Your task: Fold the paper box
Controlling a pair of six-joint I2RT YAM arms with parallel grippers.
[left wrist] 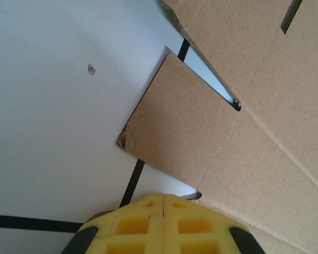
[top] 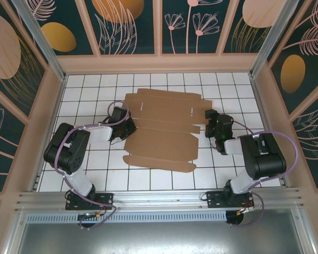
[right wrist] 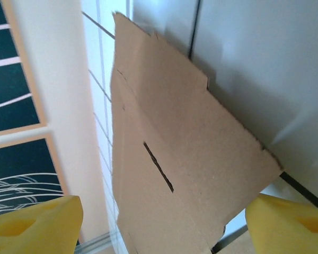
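Note:
The paper box (top: 161, 127) is a brown die-cut cardboard sheet lying spread out on the white tiled table (top: 100, 174). My left gripper (top: 128, 128) sits at the sheet's left edge. In the left wrist view it (left wrist: 163, 203) is shut, pads pressed together with nothing between them, its tips right by a side flap (left wrist: 180, 127). My right gripper (top: 208, 124) is at the sheet's right edge. Its yellow fingers (right wrist: 34, 225) stand wide apart, and a slotted flap (right wrist: 175, 143) rises between them, touching neither.
Peach-framed patterned walls (top: 53, 95) close in the table on three sides. A metal rail (top: 159, 198) with both arm bases runs along the near edge. Bare tiles lie in front of the sheet and to either side.

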